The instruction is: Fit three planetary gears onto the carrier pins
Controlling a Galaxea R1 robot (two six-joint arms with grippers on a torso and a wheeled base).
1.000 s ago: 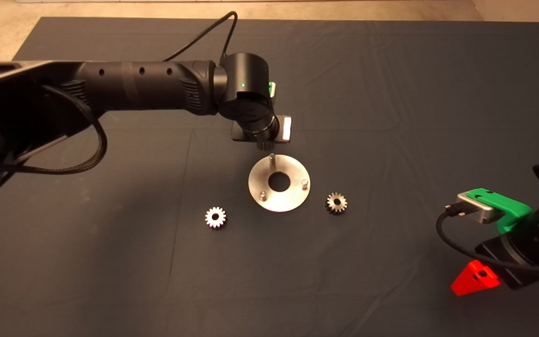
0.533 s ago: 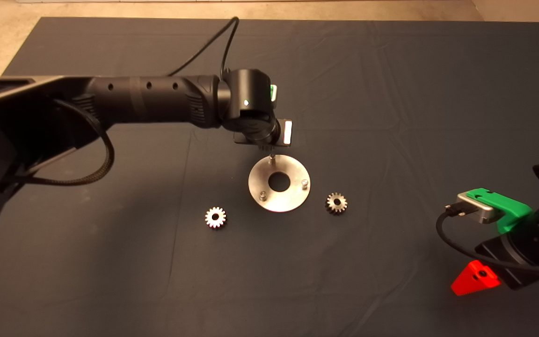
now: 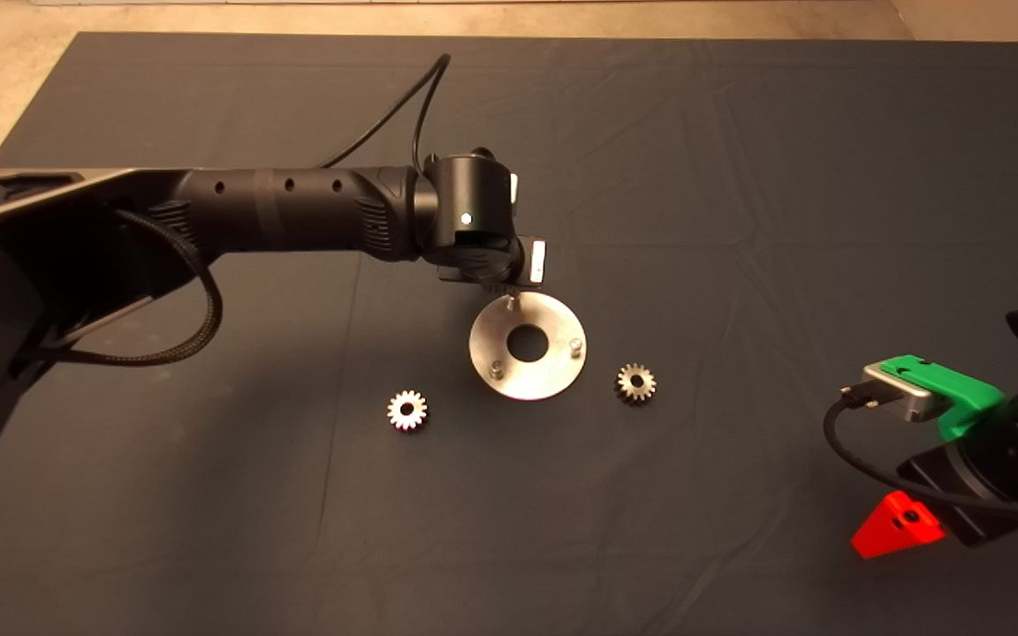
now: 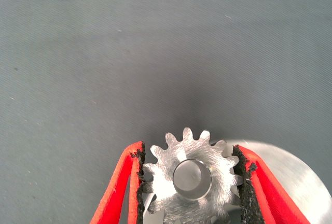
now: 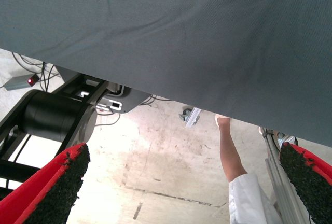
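My left gripper [image 4: 189, 152] is shut on one planetary gear [image 4: 165, 165] by its teeth. It holds the gear flat over the far carrier pin [image 3: 510, 300], and the pin's top shows through the bore [image 4: 192, 179]. The shiny carrier disc [image 3: 555, 320] lies mid-mat; its other two pins [image 3: 496, 368] [image 3: 574, 345] are bare. In the head view the left wrist [image 3: 482, 238] hides the held gear. A second gear [image 3: 407, 410] lies left of the disc and a third gear [image 3: 636, 383] lies right of it. My right gripper [image 3: 898, 526] is parked at the lower right, open.
The dark mat [image 3: 739, 177] covers the table. The right wrist view looks past the mat's edge [image 5: 171, 97] at the floor, a black stand [image 5: 52, 117] and a person's bare limb [image 5: 231, 156].
My left arm has come down and a little nearer with the gear, from above the far pin to right over it. The loose gears, the disc and the right arm have not moved.
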